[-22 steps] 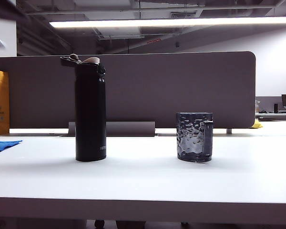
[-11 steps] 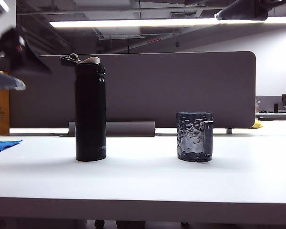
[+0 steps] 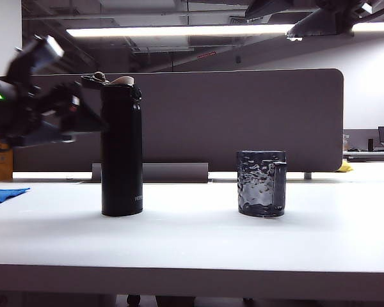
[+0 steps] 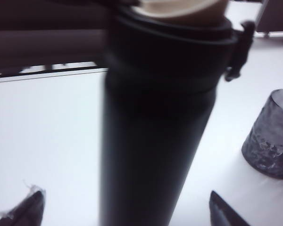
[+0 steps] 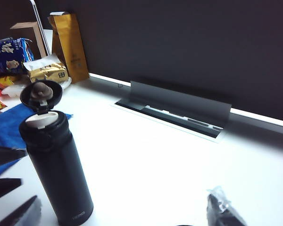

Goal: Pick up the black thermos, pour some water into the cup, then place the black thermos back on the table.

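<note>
The left claw [image 3: 89,118] was black and angular, a small green light glowing on its arm. The right claw [image 3: 288,29] showed dark tapered fingers [image 5: 224,209], one with clear film.

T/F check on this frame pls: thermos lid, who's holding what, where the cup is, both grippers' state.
1. The black thermos has its flip-top lid open. True.
2. The left gripper already grips the thermos. False: its jaws are open, one finger on each side of the bottle, which stands on the table.
3. The cup lies on its side. False: it stands upright, to the right of the thermos in the exterior view.
4. The right gripper is open and holds nothing. True.
5. The cup touches the thermos. False: bare table separates them.
</note>
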Motion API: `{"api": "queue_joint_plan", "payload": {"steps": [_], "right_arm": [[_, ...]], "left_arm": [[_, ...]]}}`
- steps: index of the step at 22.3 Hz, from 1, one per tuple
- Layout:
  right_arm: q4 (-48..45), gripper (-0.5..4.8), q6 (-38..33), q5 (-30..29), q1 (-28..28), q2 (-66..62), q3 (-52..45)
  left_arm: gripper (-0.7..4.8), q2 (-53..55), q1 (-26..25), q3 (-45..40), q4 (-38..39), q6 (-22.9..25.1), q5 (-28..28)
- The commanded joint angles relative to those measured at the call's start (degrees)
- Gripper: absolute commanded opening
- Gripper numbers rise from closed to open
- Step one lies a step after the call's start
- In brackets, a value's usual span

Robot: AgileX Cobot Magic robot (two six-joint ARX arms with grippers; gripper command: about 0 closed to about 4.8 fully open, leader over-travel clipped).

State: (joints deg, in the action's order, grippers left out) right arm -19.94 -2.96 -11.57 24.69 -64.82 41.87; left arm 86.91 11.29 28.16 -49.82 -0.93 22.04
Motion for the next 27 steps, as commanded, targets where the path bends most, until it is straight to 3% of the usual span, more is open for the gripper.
{"api": "queue_joint_plan", "payload": {"steps": [1, 7, 12, 27], "right_arm": [[-1.3, 4.79, 0.2, 0.1, 0.0, 0.1, 0.3], [-0.9, 4.79, 0.2, 0.1, 0.1, 0.1, 0.3], [-0.9, 4.79, 0.2, 0.1, 0.1, 0.1, 0.3], [0.5, 4.79, 0.2, 0.1, 0.1, 0.0, 0.3]], "left_arm": [[4.79, 2.2, 0.8, 2.5, -1.1, 2.6, 1.3], [4.79, 6.3, 1.6, 5.7, -1.1, 2.7, 3.2], [4.79, 8.3, 2.0, 6.8, -1.2, 5.5, 4.3], [4.79, 13.7, 4.1, 11.3, -1.9, 5.4, 1.6]]}}
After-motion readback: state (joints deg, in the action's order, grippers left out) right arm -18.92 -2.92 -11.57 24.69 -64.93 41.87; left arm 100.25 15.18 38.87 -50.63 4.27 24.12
